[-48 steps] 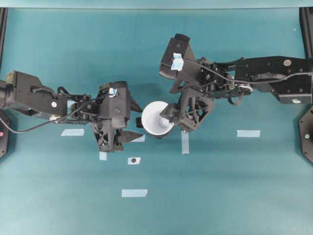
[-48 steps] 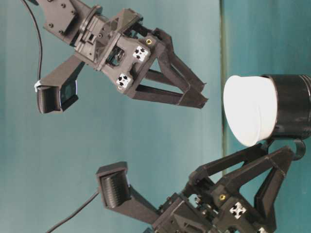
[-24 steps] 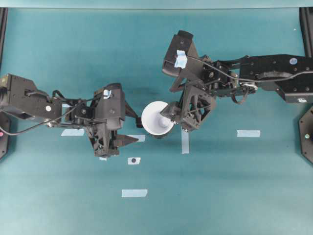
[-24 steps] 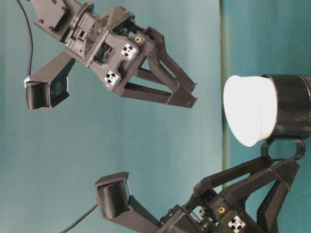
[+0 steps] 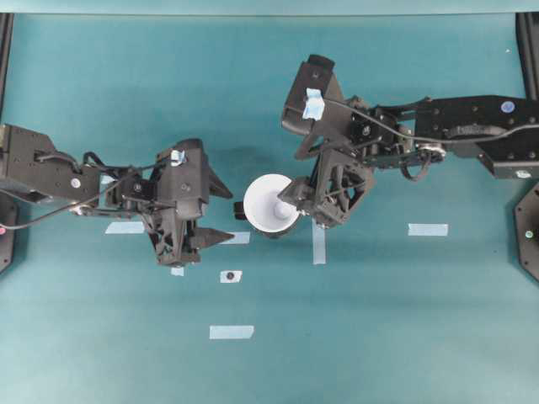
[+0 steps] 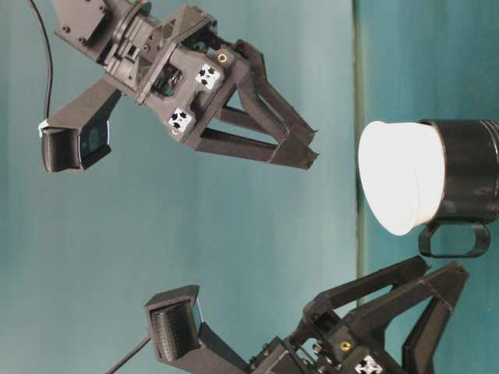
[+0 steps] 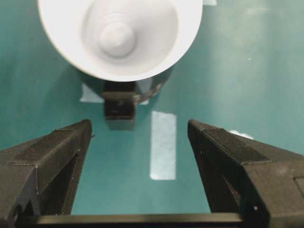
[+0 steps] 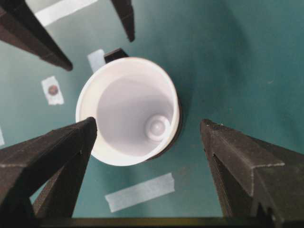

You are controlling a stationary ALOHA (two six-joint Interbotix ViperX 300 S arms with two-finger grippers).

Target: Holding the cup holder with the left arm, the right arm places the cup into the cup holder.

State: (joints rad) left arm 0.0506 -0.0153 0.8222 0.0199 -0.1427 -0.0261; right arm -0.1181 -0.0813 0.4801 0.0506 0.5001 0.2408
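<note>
The white cup [image 5: 269, 204] sits inside the black cup holder [image 6: 469, 173], rim well above it. The holder stands on the teal table [image 5: 379, 320], with its stubby handle [image 7: 118, 107] pointing toward my left gripper [image 5: 227, 215]. That gripper is open, its fingers drawn back just short of the handle and touching nothing. In the left wrist view the left gripper [image 7: 138, 124] shows the handle just beyond its fingers. My right gripper [image 5: 301, 209] hovers open beside and above the cup [image 8: 128, 111], holding nothing. The table-level view shows the right gripper [image 6: 312, 146] clear of the cup [image 6: 398, 187].
Pale tape strips lie on the table: one right of the holder [image 5: 318, 246], one far right [image 5: 428, 229], one at front [image 5: 232, 332], one under the left arm [image 5: 125, 227]. A small tape patch with a dark dot [image 5: 230, 276] lies near the left gripper.
The left gripper has backed away leftward from the holder's handle, staying open. The right gripper has drawn slightly away from the cup. Cup and holder have not moved.
</note>
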